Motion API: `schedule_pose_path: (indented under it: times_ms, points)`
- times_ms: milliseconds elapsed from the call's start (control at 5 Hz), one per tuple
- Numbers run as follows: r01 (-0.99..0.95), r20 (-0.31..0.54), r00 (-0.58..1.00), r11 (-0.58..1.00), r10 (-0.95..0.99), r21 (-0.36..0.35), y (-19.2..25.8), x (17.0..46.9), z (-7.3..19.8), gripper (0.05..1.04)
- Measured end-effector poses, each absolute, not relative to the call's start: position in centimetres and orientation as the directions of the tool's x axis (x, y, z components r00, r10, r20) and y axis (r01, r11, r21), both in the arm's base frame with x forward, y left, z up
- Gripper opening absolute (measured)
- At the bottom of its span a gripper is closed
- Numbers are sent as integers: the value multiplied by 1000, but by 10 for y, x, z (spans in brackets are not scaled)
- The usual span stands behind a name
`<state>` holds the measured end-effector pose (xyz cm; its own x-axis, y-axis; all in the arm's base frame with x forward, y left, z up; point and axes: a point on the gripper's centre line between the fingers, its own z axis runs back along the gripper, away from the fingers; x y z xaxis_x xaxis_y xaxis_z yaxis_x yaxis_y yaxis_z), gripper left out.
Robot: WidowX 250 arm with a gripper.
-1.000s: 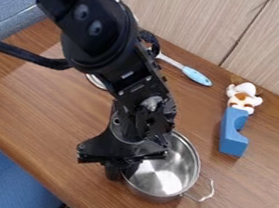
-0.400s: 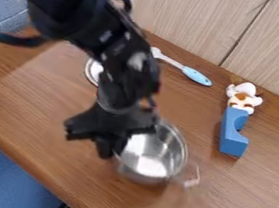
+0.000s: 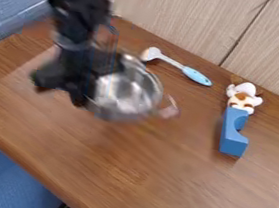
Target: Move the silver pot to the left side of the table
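Carry the silver pot, near eleven o'clock over the desk, smoothly toward nine o'clock, keeping it level (apparently pinched at its nine-o'clock side by the nearly closed pincer), then lower gently.

High camera view, slanting down on the table.
The camera looks from above, from the side of the table opposite to the wooden panel, and it faces toward this panel. It is rather near, so the table goes beyond the view's right border.
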<state>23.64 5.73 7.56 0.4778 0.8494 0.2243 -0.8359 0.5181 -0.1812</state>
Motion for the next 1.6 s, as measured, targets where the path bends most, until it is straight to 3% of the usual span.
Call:
schedule_pose_path:
  times_ms: [200, 400, 600, 1000, 1200, 1400, 1600]
  points:
    - [-905, 230, 342, 385, 911, -181, 105, 235, 69, 84]
    - [-936, 217, 273, 311, 937, -167, 128, 239, 43, 84]
    - [-949, 225, 254, 287, 941, -129, 138, 237, 22, 84]
    - [-952, 238, 261, 291, 935, -98, 139, 230, 8, 106]
    - [-962, 252, 236, 262, 939, -74, 139, 225, 6, 286]
    - [-958, 270, 260, 283, 927, -49, 134, 223, 11, 576]
    - [-956, 284, 251, 284, 925, -78, 132, 224, 27, 882]
